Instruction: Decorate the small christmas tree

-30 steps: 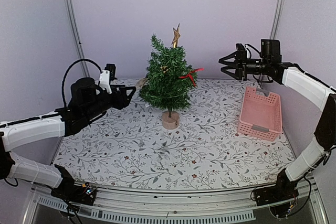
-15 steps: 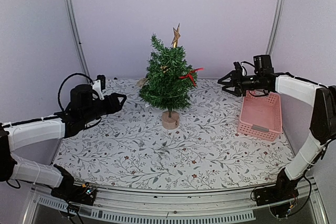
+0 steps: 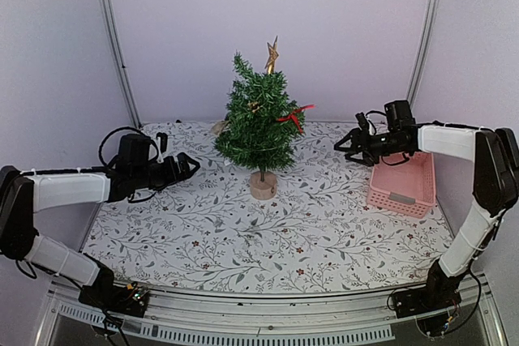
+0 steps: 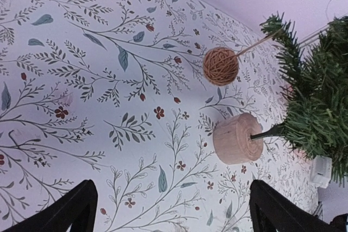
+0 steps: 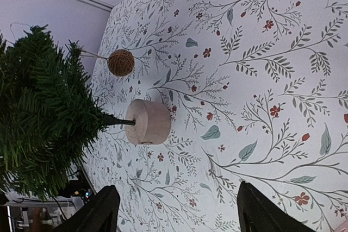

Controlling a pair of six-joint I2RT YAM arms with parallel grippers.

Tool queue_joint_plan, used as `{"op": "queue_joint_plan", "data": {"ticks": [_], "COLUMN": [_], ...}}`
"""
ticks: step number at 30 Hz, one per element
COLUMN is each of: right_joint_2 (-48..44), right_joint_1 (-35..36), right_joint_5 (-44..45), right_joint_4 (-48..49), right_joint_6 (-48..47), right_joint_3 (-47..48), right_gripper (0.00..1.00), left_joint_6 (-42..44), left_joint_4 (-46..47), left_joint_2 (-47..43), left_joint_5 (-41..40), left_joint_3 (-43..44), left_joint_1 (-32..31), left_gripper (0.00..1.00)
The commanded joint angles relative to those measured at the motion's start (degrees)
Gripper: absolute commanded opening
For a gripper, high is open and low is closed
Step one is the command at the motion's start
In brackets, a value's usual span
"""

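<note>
We note a floral-print table point(image 3: 268, 241), both arms low over it. L gripper point(image 3: 190, 165) released, nothing btwn fingers. R gripper point(image 3: 340, 142) also released, empty, just beside pink plastic basket point(image 3: 403, 180). Small dark-green christmas tree point(image 3: 259, 119) stands upright mid-table btwn grippers, apart from both. Gold star point(image 3: 272, 54) on top.

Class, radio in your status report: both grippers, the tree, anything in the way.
Left gripper open, empty. Right gripper open, empty, beside pink basket. Small christmas tree upright, star and red bow on. Nothing blocking either approach.
</note>
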Motion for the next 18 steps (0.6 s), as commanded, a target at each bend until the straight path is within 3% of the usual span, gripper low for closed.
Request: {"op": "queue_joint_plan", "data": {"ticks": [1,7,18], "right_joint_2": [-3.3,-6.7,-7.8], "right_joint_1": [-0.9,-3.2,-3.3], "right_joint_5": [2.0,2.0,-0.2], "right_joint_4": [-2.4,-2.5,3.7], "right_joint_6": [-3.2,-2.5,-0.9], "right_joint_3": [-3.8,-8.0,-7.9], "right_gripper": [0.83,0.98,0.99], "left_joint_6": [-0.4,-1.7,2.8], "left_joint_4": [-2.0,-2.7,-13.0], "left_joint_2": [1.5,2.3,4.1], "left_joint_5": [2.2,1.8,-1.7], "left_joint_3": [2.4,2.7,11.4], "left_joint_1": [1.3,1.9,2.8], "left_gripper": [0.99,0.99,0.99]}}
